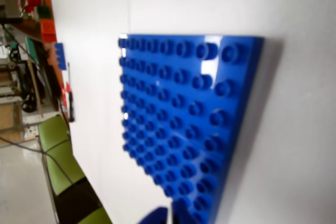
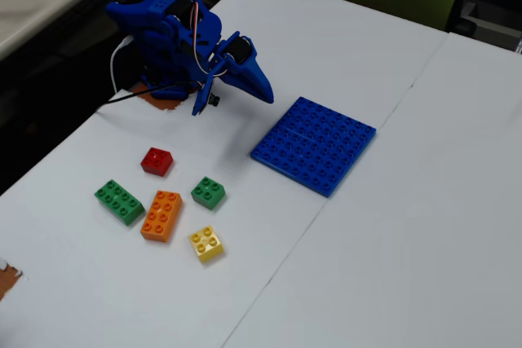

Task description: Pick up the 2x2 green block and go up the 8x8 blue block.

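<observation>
Green bricks (image 2: 208, 192): two; blue plate (image 2: 314, 145): one.

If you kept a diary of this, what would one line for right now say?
gripper: empty, raised near base | 2x2 green block: untouched on table | 8x8 blue block: bare | stage: before pickup

Landmark: 2x2 green block (image 2: 208, 192)
Close around it: red brick (image 2: 157, 160), orange brick (image 2: 161, 215), yellow brick (image 2: 206, 243)
Toward 8x8 blue block (image 2: 314, 144): bare table (image 2: 391, 266)
</observation>
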